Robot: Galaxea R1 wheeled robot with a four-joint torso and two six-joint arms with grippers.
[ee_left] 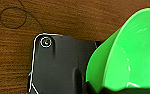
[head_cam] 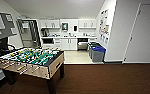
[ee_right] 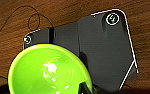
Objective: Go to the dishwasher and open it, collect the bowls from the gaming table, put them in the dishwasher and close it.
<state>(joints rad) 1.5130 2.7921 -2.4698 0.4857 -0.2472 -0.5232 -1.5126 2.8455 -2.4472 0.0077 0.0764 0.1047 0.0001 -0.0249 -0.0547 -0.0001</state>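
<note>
A bright lime-green bowl hangs tilted over the brown carpet, and my left gripper is shut on its rim. A second lime-green bowl faces open side up, with my right gripper shut on its edge. Below both bowls I see the robot's dark base plate. The dishwasher sits under the kitchen counter at the far end of the room. Its dark interior shows and its silver door looks folded down. The gaming table is in view.
A table-football table stands close at the left on the brown carpet. Grey bins with blue lids line the right wall before the kitchen. A white door is at the right. A thin black cable lies on the floor.
</note>
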